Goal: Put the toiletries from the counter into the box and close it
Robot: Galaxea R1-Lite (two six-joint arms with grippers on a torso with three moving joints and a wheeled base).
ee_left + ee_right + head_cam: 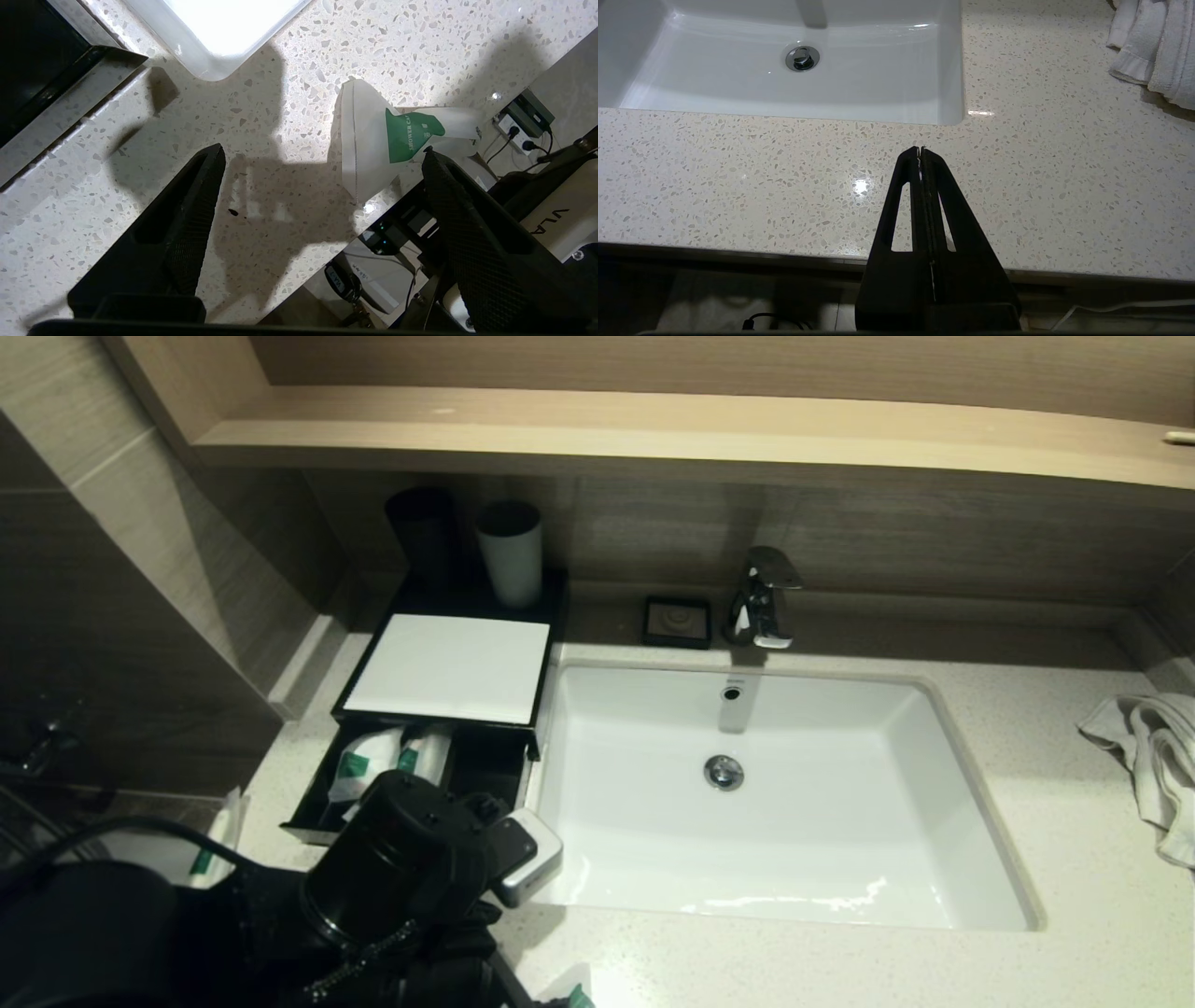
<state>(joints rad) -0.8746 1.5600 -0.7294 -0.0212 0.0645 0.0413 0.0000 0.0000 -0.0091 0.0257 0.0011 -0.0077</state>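
While its fingers stand wide apart and empty over the counter (280,154), the left gripper (322,186) faces a shower-cap packet (373,140) lying at the front edge: light, limp and slick, probably best pinched across its flat middle. Beyond, two packets (373,761) lie in the box (448,667)'s open drawer. The right gripper (920,150) hangs pressed together.

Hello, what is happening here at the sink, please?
A robot is clearing small packets off the counter into the black box. Its drawer is open, with some packets inside. The left hand is open above the counter beside a shower cap packet, which lies at the front edge. The right hand is shut and idle.
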